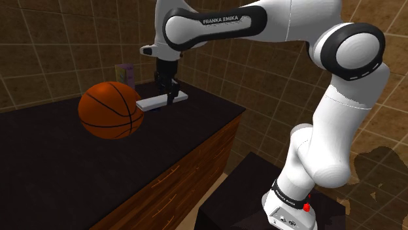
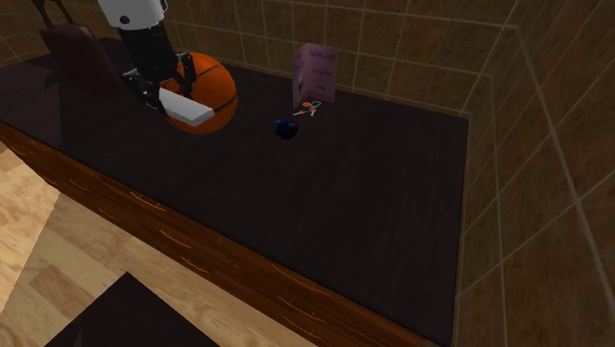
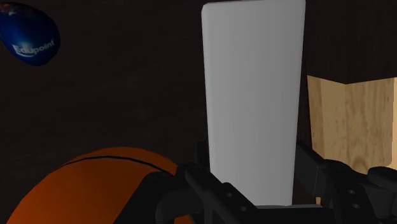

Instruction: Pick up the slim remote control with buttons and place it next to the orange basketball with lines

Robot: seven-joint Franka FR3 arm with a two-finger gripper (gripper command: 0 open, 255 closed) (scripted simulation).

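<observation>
Nearest lens: gripper (image 3: 253,188), clamped on one end of slim remote (image 3: 253,95), drawn plain white, no buttons visible. Held remote level and clear of dark countertop (image 1: 65,170), just beside orange basketball (image 1: 110,110). Probably held aloft to clear ball's bulge before set-down. Judged carry near its end, lowering not yet done. Stretched arm out over counter from stand, wrist turned straight down, fingers vertical. Noted small blue object (image 2: 287,127) apart from ball.

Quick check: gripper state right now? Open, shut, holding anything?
Gripper: shut on the remote, fingers clasping its sides.
</observation>
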